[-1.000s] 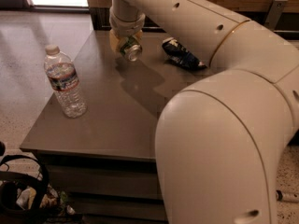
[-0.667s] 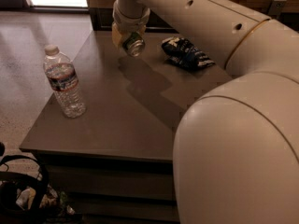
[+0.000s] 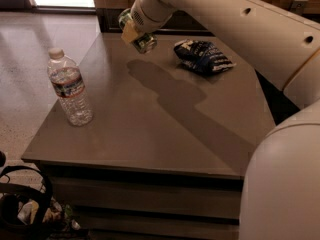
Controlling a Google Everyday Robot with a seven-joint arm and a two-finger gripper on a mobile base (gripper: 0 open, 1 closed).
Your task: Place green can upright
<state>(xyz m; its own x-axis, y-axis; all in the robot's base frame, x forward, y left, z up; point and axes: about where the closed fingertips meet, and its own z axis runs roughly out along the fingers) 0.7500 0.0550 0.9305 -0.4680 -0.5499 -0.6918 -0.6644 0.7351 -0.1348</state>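
Observation:
The green can [image 3: 145, 43] is small and dark, with a silver end facing down toward me. It hangs tilted in my gripper [image 3: 136, 34] above the far left part of the grey table [image 3: 150, 129]. The gripper is shut on the can, with a pale yellow finger [image 3: 130, 32] against its side. The can is off the tabletop, and its shadow lies just below it. My white arm [image 3: 225, 19] reaches in from the right and hides the can's middle.
A clear water bottle [image 3: 70, 87] with a white cap stands upright near the table's left edge. A dark blue and white snack bag [image 3: 202, 56] lies at the far right. A black object [image 3: 20, 209] sits on the floor at the lower left.
The gripper has lifted the can slightly higher above the table. The arm's elbow has swung away to the right, showing more of the tabletop.

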